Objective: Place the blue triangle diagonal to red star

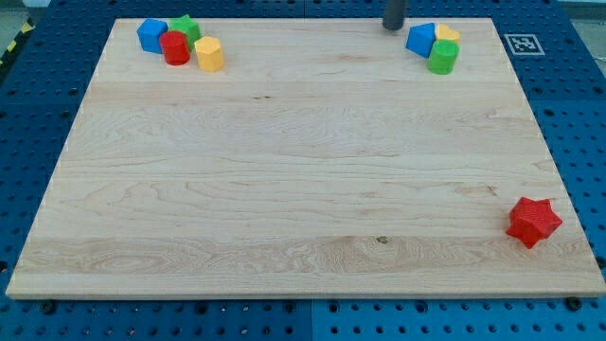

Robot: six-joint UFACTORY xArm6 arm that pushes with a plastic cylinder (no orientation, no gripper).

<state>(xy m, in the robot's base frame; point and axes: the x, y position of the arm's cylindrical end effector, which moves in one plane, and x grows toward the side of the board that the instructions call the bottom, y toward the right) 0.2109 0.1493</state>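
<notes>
The blue triangle (421, 39) lies at the view's top right, touching a yellow block (447, 34) and a green cylinder (442, 57). The red star (533, 222) lies alone near the view's bottom right corner of the board. My tip (392, 27) stands at the top edge, just left of the blue triangle, a small gap apart from it.
A cluster at the view's top left holds a blue block (151, 35), a green star (185, 28), a red cylinder (175, 47) and a yellow hexagonal block (209, 54). The wooden board (284, 170) lies on a blue pegboard table. A marker tag (523, 44) sits off the board's top right corner.
</notes>
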